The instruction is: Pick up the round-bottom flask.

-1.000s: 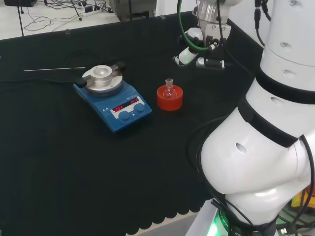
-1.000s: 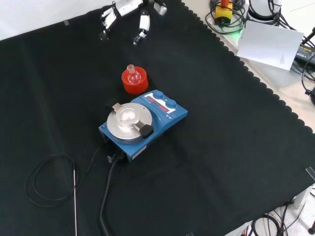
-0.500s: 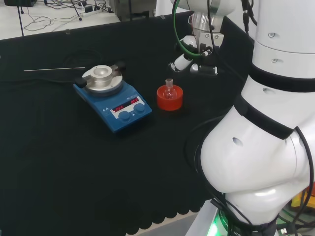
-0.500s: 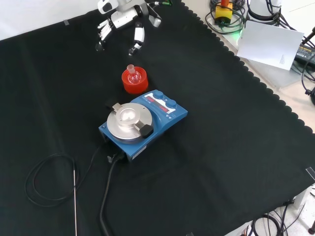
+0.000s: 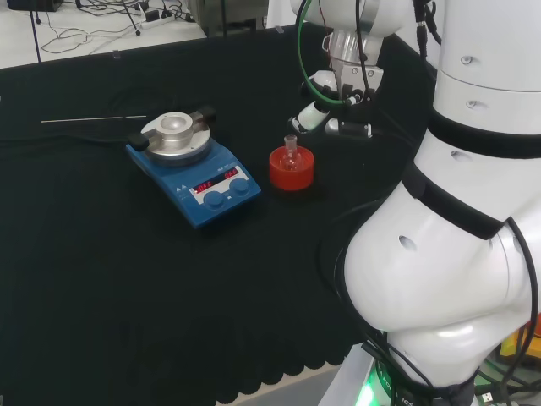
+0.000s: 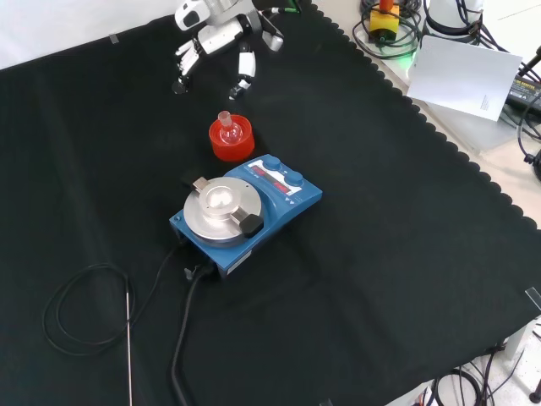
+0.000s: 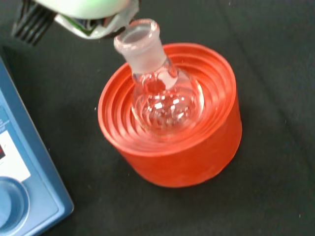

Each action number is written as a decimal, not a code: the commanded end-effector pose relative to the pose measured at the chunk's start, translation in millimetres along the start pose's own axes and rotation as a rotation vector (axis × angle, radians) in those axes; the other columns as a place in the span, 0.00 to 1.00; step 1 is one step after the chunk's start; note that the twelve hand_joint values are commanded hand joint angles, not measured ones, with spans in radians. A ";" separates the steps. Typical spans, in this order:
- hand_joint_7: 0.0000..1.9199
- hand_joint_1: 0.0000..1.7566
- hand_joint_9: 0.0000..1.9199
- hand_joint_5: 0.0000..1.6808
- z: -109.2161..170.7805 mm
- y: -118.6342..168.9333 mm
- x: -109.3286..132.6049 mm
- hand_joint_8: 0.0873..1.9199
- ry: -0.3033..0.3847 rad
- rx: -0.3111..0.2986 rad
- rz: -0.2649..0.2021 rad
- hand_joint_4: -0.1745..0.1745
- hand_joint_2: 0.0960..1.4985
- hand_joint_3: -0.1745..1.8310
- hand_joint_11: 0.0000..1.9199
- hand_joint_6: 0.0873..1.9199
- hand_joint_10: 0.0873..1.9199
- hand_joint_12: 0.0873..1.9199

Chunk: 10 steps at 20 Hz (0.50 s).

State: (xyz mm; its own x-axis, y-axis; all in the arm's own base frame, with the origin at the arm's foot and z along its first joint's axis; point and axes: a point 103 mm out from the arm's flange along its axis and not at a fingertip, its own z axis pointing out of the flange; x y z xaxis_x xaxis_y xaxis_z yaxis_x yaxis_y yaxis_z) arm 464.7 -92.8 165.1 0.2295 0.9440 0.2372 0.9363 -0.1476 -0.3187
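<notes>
A small clear round-bottom flask [image 5: 291,152] [image 6: 226,127] [image 7: 160,91] sits upright, neck up, in a red ribbed ring stand [image 5: 292,172] [image 6: 232,144] [image 7: 187,157] on the black cloth. The hand [image 5: 325,114] [image 6: 221,44] hangs above the cloth just past the stand, up and to the right of it in the head view and above it in the front view. Its fingers are spread and straight, pointing down, with nothing between them. It does not touch the flask. A blurred white part of the hand [image 7: 93,12] shows in the wrist view by the flask's mouth.
A blue hotplate stirrer [image 5: 193,166] [image 6: 245,209] [image 7: 22,167] with a round metal top stands close beside the stand. Its black cable and a thin metal probe [image 5: 93,119] [image 6: 128,342] lie on the cloth beyond it. The arm's white links [image 5: 448,245] rise at the head view's right.
The hand has come down and closer to the red stand and flask, its fingers still spread. The flask, stand and hotplate have not moved.
</notes>
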 end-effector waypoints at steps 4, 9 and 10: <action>0.05 0.52 0.16 0.35 14.4 -10.2 3.5 0.32 -0.014 0.010 0.006 0.26 0.32 0.47 0.01 0.32 0.34 0.74; 0.03 0.54 0.13 0.36 19.9 -9.0 5.8 0.31 -0.036 0.001 0.014 0.25 0.30 0.48 0.00 0.37 0.35 0.74; 0.02 0.54 0.13 0.36 21.3 -8.7 7.1 0.31 -0.040 0.000 0.017 0.25 0.30 0.48 0.00 0.38 0.35 0.74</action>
State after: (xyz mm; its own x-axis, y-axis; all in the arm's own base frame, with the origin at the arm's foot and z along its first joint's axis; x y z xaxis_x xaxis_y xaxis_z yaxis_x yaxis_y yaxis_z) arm 452.8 -82.5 153.4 0.2342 0.9492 0.2101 0.9328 -0.1585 -0.3237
